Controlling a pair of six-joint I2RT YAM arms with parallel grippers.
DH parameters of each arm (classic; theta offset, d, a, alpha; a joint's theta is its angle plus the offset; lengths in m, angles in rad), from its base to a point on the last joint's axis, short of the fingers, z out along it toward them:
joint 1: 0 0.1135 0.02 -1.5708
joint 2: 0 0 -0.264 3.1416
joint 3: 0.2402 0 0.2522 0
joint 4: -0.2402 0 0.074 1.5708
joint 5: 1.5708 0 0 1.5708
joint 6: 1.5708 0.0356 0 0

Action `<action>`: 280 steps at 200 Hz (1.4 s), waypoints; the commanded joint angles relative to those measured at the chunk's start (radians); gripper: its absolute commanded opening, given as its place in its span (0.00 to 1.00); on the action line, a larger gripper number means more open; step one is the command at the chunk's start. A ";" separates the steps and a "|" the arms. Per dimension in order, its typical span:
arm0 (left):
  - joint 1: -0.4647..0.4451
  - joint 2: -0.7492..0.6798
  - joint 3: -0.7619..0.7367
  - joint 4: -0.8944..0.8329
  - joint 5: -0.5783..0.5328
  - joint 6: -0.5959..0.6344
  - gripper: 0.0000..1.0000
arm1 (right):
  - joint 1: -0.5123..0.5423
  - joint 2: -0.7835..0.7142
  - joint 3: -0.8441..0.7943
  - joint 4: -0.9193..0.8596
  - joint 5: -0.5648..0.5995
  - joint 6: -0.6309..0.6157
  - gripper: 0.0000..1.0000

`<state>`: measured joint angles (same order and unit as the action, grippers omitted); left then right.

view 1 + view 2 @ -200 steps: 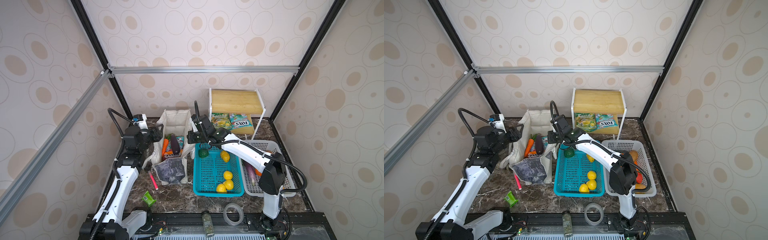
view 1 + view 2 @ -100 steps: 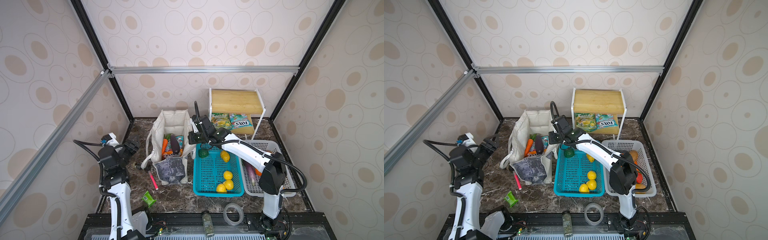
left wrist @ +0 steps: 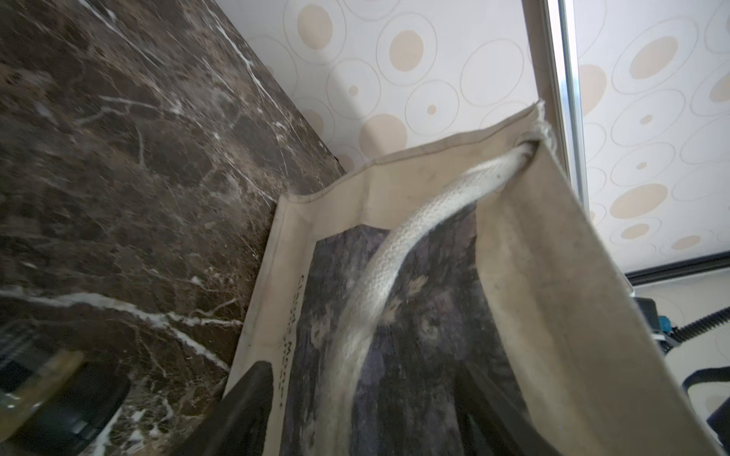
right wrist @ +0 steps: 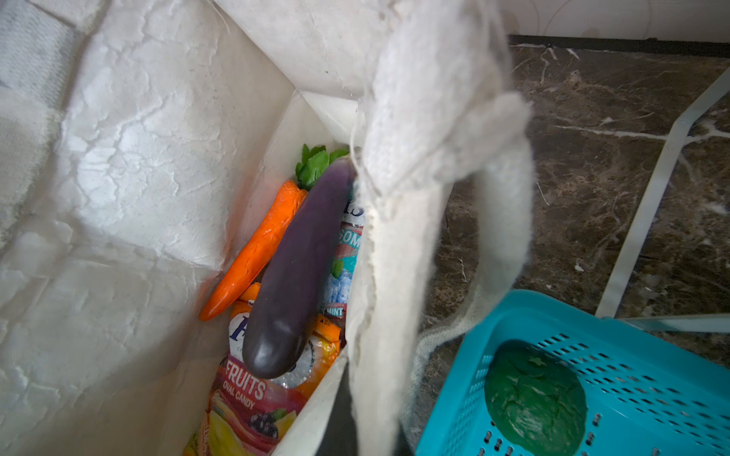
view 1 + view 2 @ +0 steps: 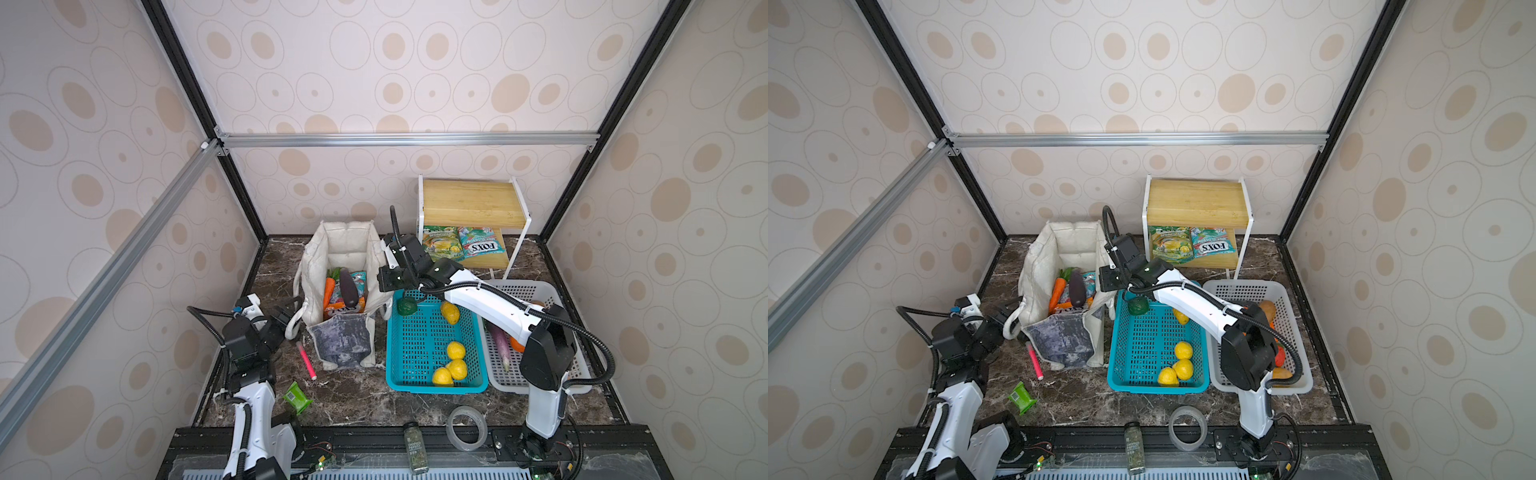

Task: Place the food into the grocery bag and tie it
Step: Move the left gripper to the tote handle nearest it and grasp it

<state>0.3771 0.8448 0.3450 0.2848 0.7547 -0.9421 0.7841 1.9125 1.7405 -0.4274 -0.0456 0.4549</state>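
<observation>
Starting at the left gripper (image 3: 363,373), we see its dark fingers (image 3: 249,406) spread wide, with the white strap handle (image 3: 395,252) of the grocery bag (image 3: 553,296) running loose between them. In both top views this gripper (image 5: 286,316) sits beside the bag's left side, well above the marble desk (image 5: 357,405). The right gripper (image 5: 384,283) is pressed together on the bag's right rim; cloth hides its fingertips in the wrist view. The bag (image 5: 349,245) stands open near the back wall, and inside it lie an orange carrot (image 4: 256,244), a purple eggplant (image 4: 292,272) and candy packets (image 4: 253,398). Just beside the bag's right side is a teal basket (image 5: 415,345) holding four lemons (image 5: 456,350) and a dark green vegetable (image 5: 406,305); a white basket (image 5: 544,291) sits next to it. Two FOX'S packets (image 5: 482,248) rest on the lower board of a wooden shelf (image 5: 469,203) behind. A pink stick (image 5: 306,360) lies on the desk near the bag's front left corner.
</observation>
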 commanded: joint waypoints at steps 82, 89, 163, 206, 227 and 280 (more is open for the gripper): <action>-0.055 0.081 -0.045 0.117 -0.061 -0.046 0.65 | -0.007 -0.038 -0.049 0.031 -0.006 0.010 0.05; -0.057 0.086 -0.048 0.131 -0.067 -0.040 0.65 | -0.007 -0.038 -0.043 0.027 -0.007 0.006 0.05; -0.092 0.206 -0.051 0.419 0.032 -0.208 0.57 | -0.006 -0.039 -0.042 0.033 0.000 0.008 0.06; -0.121 0.191 -0.063 0.420 -0.003 -0.192 0.37 | -0.008 -0.030 -0.036 0.038 -0.012 0.013 0.06; -0.119 0.114 0.027 0.236 -0.074 -0.079 0.06 | -0.008 -0.034 -0.033 0.034 -0.018 0.011 0.09; -0.074 -0.060 0.318 -0.222 -0.356 0.190 0.00 | -0.017 -0.099 -0.035 0.013 0.002 -0.008 0.55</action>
<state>0.2764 0.8211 0.5537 0.2249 0.5137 -0.8783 0.7799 1.8965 1.7042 -0.4038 -0.0544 0.4606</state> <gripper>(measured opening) 0.072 0.491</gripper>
